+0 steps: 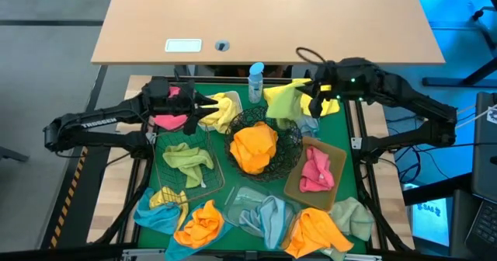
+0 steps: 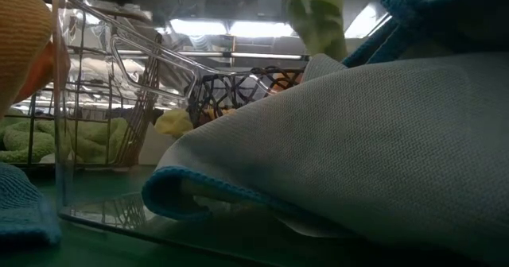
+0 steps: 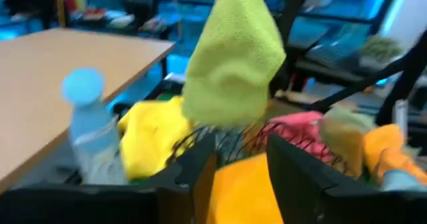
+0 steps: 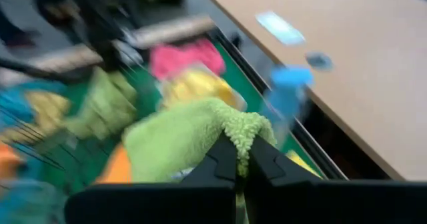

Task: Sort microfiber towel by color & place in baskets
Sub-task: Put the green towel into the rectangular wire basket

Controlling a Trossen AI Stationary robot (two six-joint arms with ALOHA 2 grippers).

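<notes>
My right gripper (image 1: 313, 99) (image 4: 241, 159) is shut on a pale green microfiber towel (image 1: 284, 102) (image 3: 233, 57) that hangs above the mat's far side, beside the black wire bowl (image 1: 293, 140) holding an orange towel (image 1: 255, 146). My left gripper (image 1: 210, 106) (image 3: 243, 164) stands open at the far left, beside a yellow towel (image 1: 227, 110) and over a pink towel (image 1: 171, 120), holding nothing. Green towels (image 1: 186, 158) lie in the rectangular wire basket (image 1: 203, 185), a pink one (image 1: 317, 170) in the tan tray (image 1: 338, 154), a light blue one (image 1: 268, 214) in the clear tray (image 1: 237, 201). My right gripper pinches a bunched fold of the pale green towel (image 4: 241, 132) between its two fingers (image 4: 223, 161). The fingers slant downward from the table's right side. The towel hangs below them, slack and lifted clear of the mat.
A blue-capped spray bottle (image 1: 256, 79) stands at the mat's far edge. Loose towels lie along the near edge: blue (image 1: 155, 214), orange (image 1: 202, 226) (image 1: 318, 230), pale green (image 1: 353, 217). A yellow towel (image 1: 331, 106) lies under the right arm. A wooden desk (image 1: 264, 20) stands beyond.
</notes>
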